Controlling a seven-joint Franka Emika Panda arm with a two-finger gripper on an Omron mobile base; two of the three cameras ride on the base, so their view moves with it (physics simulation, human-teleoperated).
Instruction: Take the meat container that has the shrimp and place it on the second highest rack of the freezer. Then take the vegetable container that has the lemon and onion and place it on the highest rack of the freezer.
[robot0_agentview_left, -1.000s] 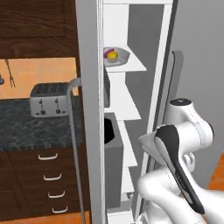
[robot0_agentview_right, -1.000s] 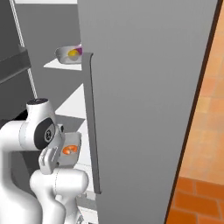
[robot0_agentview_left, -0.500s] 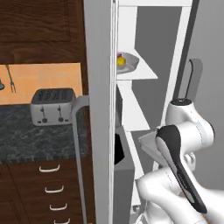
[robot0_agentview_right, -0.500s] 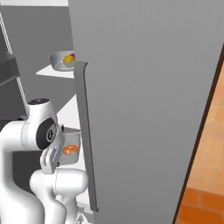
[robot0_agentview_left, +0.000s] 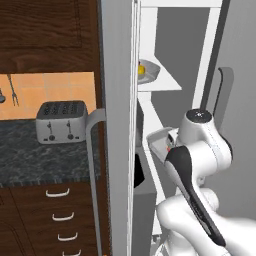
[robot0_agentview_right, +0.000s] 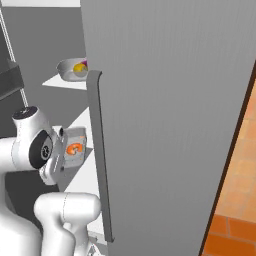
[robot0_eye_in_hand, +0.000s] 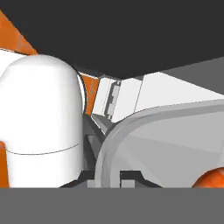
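Two containers matter here. One is the narrow rectangular grey metal tray (robot0_agentview_right: 80, 159) w/ the small curled orange-pink shrimp (robot0_agentview_right: 74, 148) in it. The other is the rounded-square grey metal bowl-like pan (robot0_agentview_right: 67, 69), holding the bright yellow lemon (robot0_agentview_right: 79, 67) and a sliver of purple-pink onion (robot0_agentview_right: 85, 62).

The tray hangs beside the arm's upper joint, in front of the open tall grey freezer (robot0_agentview_right: 175, 100) and apart from any shelf as far as I can tell. The two-finger gripper (robot0_eye_in_hand: 109, 177) is pinched onto the tray's rim, tips either side of the wall. The pan sits on the flat white shelf board (robot0_agentview_left: 162, 84), prob. the top rack.

Handling (a judgement):
- Tray looks stiff, thin and light, w/ a smooth rim, so an edge pinch could slip or swivel.
- The shrimp is loose, so keep the tray level.
- The pan is deeper and wider, so take it by the rim wall; the lemon may roll.

Hard to make out:
- The freezer door covers most of the interior in the right base view.
- In the left base view, the door edge cuts off the pan's left part.
- Lower racks are only partly seen, so which one is 2nd highest is unclear.
- The tray's tilt is unclear.
- In the hand view the shrimp is clipped at the corner.
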